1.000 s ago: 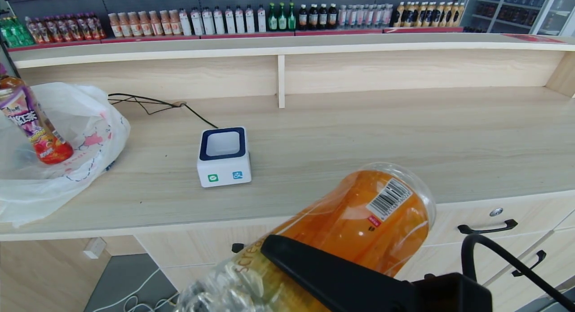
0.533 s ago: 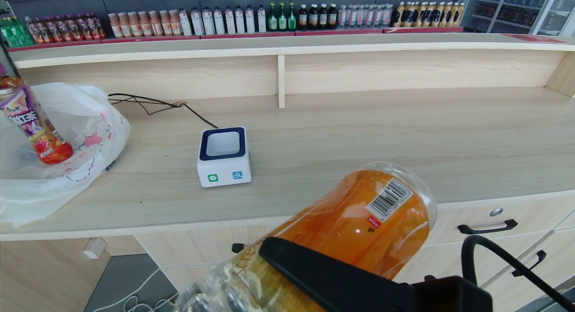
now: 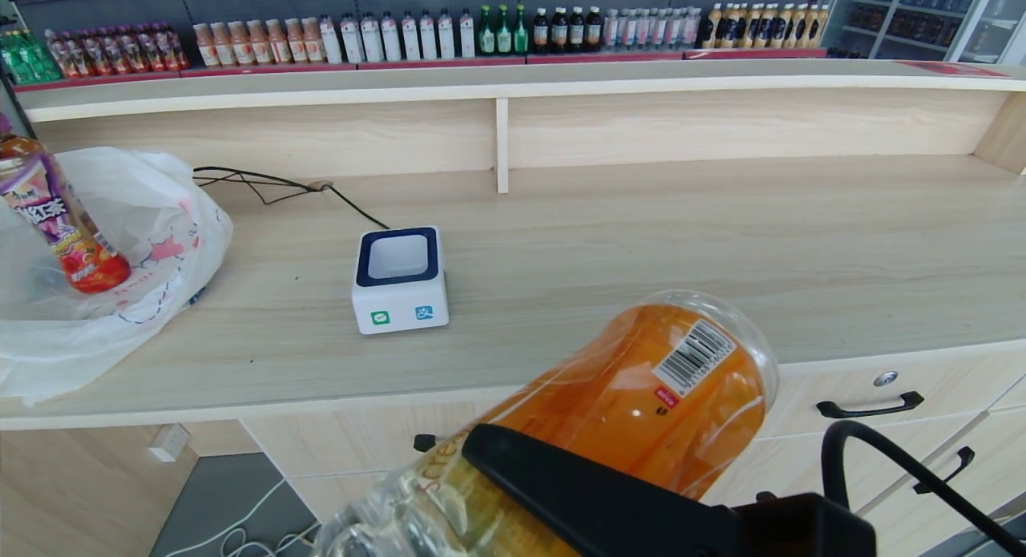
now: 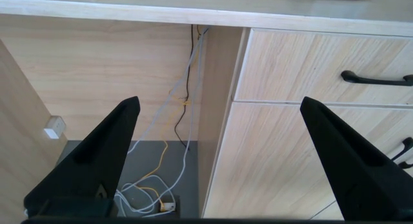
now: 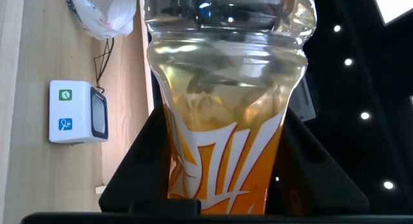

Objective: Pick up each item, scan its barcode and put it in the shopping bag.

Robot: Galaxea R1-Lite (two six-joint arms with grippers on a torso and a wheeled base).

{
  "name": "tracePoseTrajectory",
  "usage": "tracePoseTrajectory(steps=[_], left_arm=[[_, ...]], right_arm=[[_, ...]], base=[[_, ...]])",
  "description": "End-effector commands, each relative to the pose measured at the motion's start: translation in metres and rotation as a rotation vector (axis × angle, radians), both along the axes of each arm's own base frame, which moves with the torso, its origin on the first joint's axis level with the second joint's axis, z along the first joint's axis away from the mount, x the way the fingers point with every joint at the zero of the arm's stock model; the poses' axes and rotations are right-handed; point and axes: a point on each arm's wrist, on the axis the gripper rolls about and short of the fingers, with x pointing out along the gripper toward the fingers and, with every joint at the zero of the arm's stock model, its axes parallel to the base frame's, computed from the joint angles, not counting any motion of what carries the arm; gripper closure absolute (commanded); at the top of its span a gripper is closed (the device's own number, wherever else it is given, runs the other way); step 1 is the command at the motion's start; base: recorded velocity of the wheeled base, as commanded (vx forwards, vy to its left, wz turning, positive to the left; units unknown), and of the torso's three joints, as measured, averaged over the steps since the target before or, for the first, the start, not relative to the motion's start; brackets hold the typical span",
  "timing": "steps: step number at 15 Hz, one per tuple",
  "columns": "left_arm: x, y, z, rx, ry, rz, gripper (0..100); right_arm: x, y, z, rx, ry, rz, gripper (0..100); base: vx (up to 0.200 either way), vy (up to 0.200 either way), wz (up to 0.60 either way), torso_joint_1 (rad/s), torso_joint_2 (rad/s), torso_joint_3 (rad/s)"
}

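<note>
Orange bottle point(image 3: 641, 397) with white barcode label point(image 3: 694, 357); white scanner point(image 3: 399, 280), navy-rimmed

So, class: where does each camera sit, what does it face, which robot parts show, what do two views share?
Head view: on the head, facing down at counter, scanner, shopping bag; right tool holding orange drink bottle.
Left wrist view: faces cabinet drawers; open left tool.
Right wrist view: faces along the bottle; right tool.
Shared: head and right wrist both show the scanner and bottle.
</note>
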Motion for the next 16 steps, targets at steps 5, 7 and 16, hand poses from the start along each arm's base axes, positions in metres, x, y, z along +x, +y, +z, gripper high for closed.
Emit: tracePoseTrajectory(steps=[5,7,16], left_arm=[[0.0000,0.0000,0.0000,-0.001,0.001,0.000,0],[0.0000,0.0000,0.0000,-0.001,0.001,0.002,0],[0.0000,0.0000,0.0000,-0.001,0.001,0.000,0]], right_arm=[[-0.0002,-0.0002,-0.0006,-0.002,0.001,0.001,100],[-0.0004,-0.0008,-0.0009,-0.003,0.001,0.003,100],[0.0040,-0.0008,0.0011,0.132,0.273,0.106,100]], base=[[0.000,0.000,0.00,0.000,0.00,0.000],[0.000,0.000,0.00,0.000,0.00,0.000],[0.000,0.000,0.00,0.000,0.00,0.000]])
